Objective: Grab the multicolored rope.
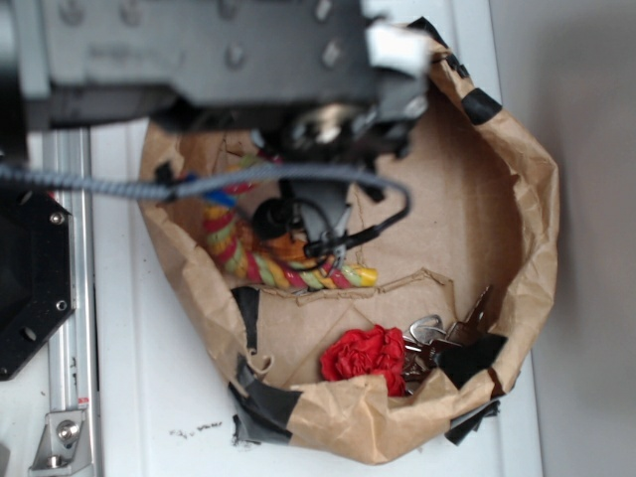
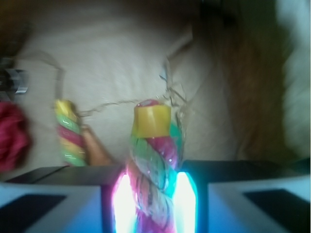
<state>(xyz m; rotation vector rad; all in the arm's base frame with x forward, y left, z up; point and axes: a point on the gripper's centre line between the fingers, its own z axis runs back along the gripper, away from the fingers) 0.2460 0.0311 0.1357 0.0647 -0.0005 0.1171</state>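
White tabletop, and on it sits a crumpled brown paper bag, rim rolled down and patched with black tape. Down inside, the gripper has one end of the multicolored rope pinched between its glowing fingers. From overhead, the rope curves across the bag floor, left of centre. Nearer, a red cloth flower lies touching some metal keys.
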